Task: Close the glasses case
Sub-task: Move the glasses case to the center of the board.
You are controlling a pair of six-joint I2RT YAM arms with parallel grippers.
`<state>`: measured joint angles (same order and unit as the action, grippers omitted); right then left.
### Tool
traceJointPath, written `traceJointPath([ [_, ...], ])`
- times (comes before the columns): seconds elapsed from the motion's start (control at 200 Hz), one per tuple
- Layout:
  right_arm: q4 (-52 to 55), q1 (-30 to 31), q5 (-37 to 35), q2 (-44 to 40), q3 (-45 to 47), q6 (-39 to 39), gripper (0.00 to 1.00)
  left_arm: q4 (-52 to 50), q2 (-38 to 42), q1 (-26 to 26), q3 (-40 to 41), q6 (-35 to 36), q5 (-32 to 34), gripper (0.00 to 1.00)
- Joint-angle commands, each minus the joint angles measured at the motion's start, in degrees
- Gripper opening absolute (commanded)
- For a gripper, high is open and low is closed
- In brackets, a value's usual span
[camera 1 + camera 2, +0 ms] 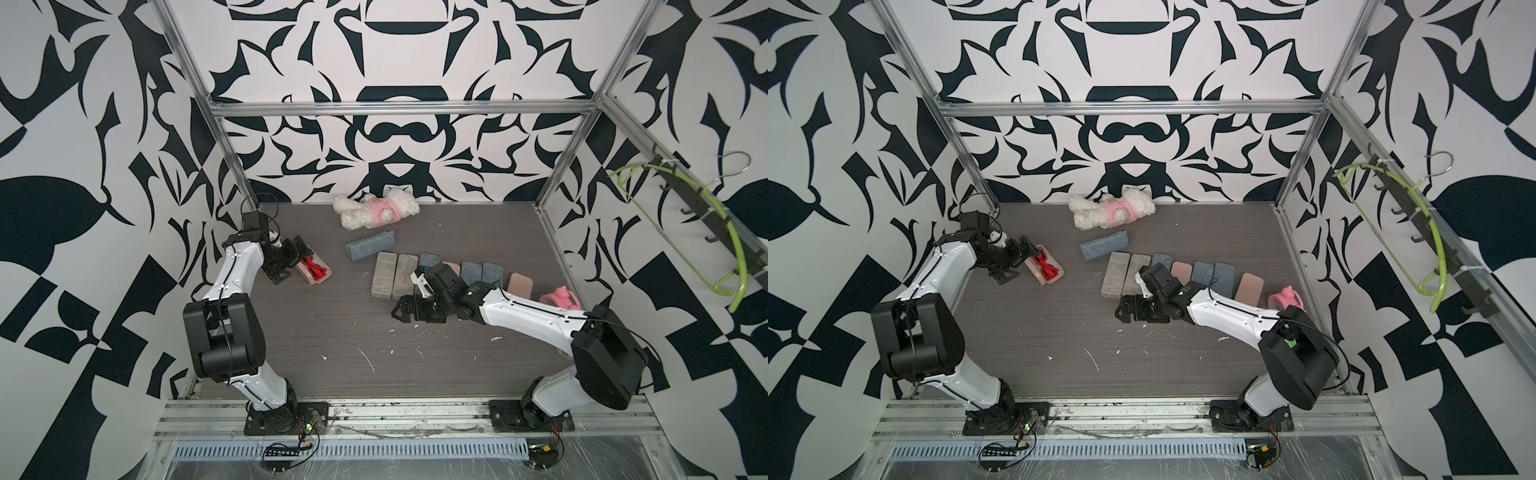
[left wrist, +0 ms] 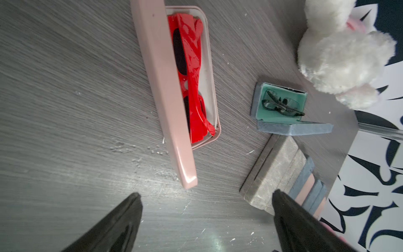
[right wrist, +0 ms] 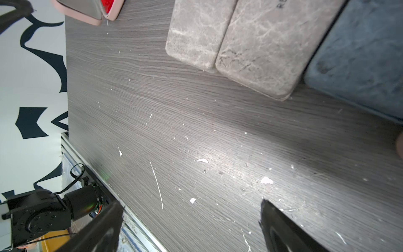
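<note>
evidently the pink hard-shell glasses case (image 2: pixel 165 91) stood open, closing not yet done; left gripper (image 2: pixel 206 194) and right gripper (image 3: pixel 192 203) gaped empty

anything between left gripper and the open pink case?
Nothing but bare tabletop with a few white specks between the left gripper and the pink case, per the left wrist view.
</note>
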<state>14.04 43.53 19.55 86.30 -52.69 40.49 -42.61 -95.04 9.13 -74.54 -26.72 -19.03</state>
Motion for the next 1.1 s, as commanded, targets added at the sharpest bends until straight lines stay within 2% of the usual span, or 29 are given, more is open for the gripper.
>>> traceJointPath([
  [0.0, -1.2, 0.4, -0.18, 0.11, -1.25, -0.77, 1.0, -3.17, -3.2, 0.37, -3.03, 3.47, 1.73, 0.95],
  [0.16, -1.12, 0.93, -0.33, 1.32, -2.39, -1.24, 1.0, -3.79, -7.89, 0.37, -5.74, 4.52, 3.57, 0.86],
  [0.175, -1.06, 0.99, -0.38, 1.41, -2.6, -1.27, 1.0, -3.8, -8.1, 0.37, -5.89, 4.63, 3.76, 0.82],
  [0.25, -0.61, 1.19, -0.76, 1.89, -3.52, -1.74, 1.0, -3.91, -8.86, 0.37, -6.03, 5.47, 4.17, 0.75],
  [0.45, 2.96, 1.21, -2.9, 4.67, -8.56, -5.18, 1.0, -6.21, -10.99, -0.4, -6.23, 7.96, 4.67, 0.69],
  [0.785, 7.72, 1.3, -6.7, 9.31, -18.0, -12.69, 1.0, -8.12, -10.35, -2.99, -6.1, 10.0, 5.67, 0.41],
  [0.9, 8.07, 1.58, -7.2, 11.12, -20.51, -14.29, 1.0, -8.82, -9.06, -4.3, -5.71, 10.9, 6.98, 0.4],
  [1.095, 8.39, 1.61, -6.72, 13.33, -22.8, -15.0, 1.0, -9.42, -7.24, -5.03, -4.52, 11.42, 7.0, 0.29],
])
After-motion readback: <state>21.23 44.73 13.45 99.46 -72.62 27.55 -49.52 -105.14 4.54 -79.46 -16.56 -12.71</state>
